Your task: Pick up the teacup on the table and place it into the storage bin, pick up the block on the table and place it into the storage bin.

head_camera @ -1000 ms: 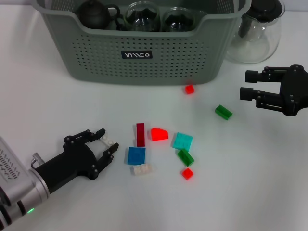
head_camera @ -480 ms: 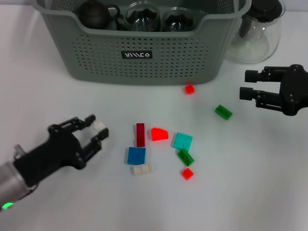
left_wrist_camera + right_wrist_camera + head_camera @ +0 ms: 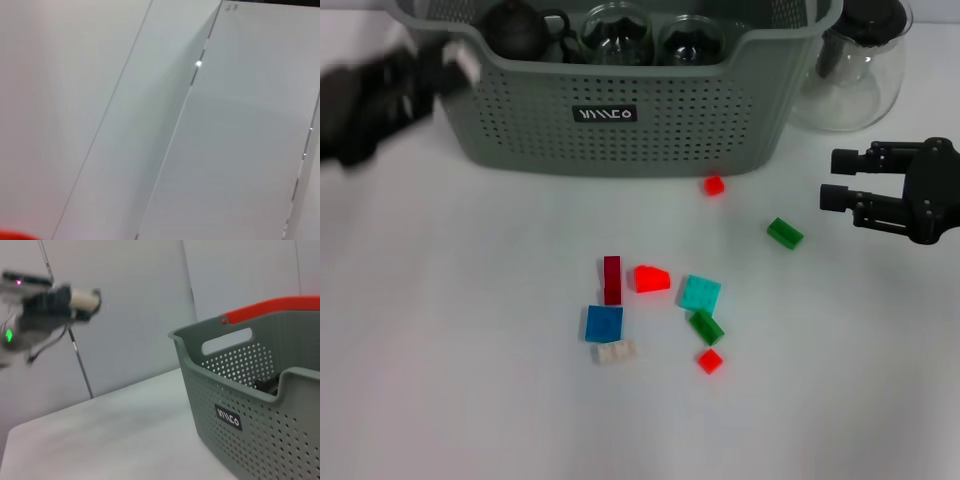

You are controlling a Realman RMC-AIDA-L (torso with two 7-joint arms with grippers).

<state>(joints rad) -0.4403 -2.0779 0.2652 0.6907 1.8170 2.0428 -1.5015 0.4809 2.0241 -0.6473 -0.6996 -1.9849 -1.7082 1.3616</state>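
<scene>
The grey-green storage bin stands at the back of the table and also fills the right part of the right wrist view. My left gripper is raised at the bin's left end, blurred, shut on a small white block; the right wrist view shows this gripper in the air with the pale block. Several blocks lie on the table, among them a blue block, a teal block and a dark red block. No teacup shows on the table; glass cups sit in the bin. My right gripper hovers open at the right.
A clear glass pitcher with a dark lid stands right of the bin. A dark teapot lies inside the bin. A green block and a small red block lie between the bin and my right gripper.
My left gripper closed on the white block at the lower left, then rose and swung back to the bin's left end. The right arm has stayed still.
</scene>
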